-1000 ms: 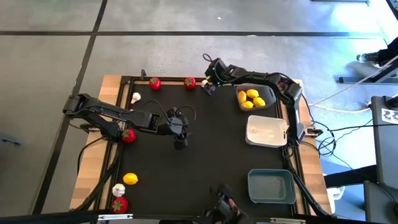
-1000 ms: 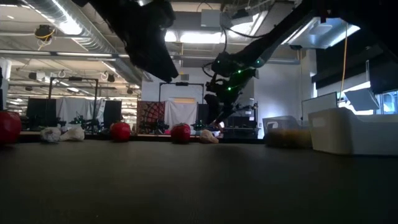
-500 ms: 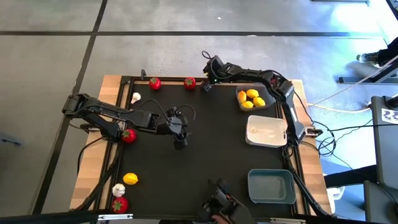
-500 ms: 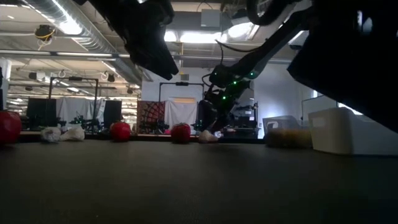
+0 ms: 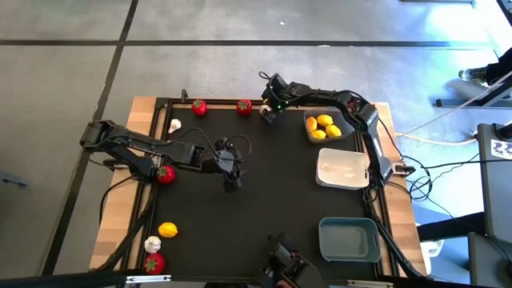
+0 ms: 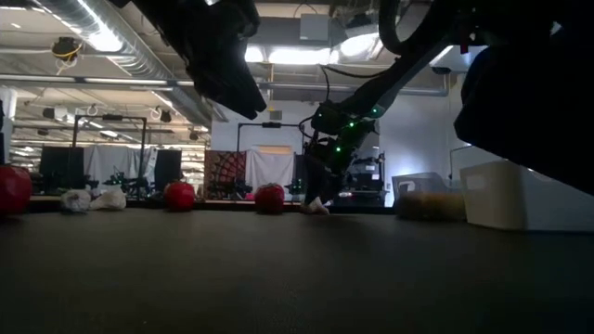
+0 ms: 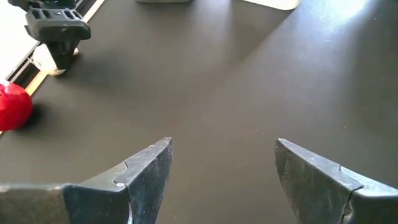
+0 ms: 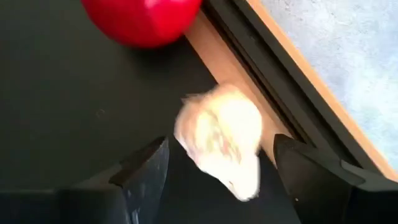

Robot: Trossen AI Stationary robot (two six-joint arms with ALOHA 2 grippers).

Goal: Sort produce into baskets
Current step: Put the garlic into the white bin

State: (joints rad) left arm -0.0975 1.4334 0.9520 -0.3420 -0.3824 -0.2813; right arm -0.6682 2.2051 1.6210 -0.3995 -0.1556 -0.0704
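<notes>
Bare mat (image 5: 272,192) mid-table

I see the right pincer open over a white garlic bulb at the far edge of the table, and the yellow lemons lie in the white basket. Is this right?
Not entirely. The right pincer is indeed open over the garlic bulb, but the high view shows the lemons in the dark grey basket. The white basket holds no lemons.

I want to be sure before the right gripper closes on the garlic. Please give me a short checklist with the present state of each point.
1. Right gripper open: ok.
2. Garlic bulb between its fingers: ok.
3. Red fruit outside the fingers: ok.
4. Bulb clear of the table's edge rail: not ok, it lies against it.
5. White basket free to receive: ok.
6. Left gripper away, mid-table: ok.
</notes>
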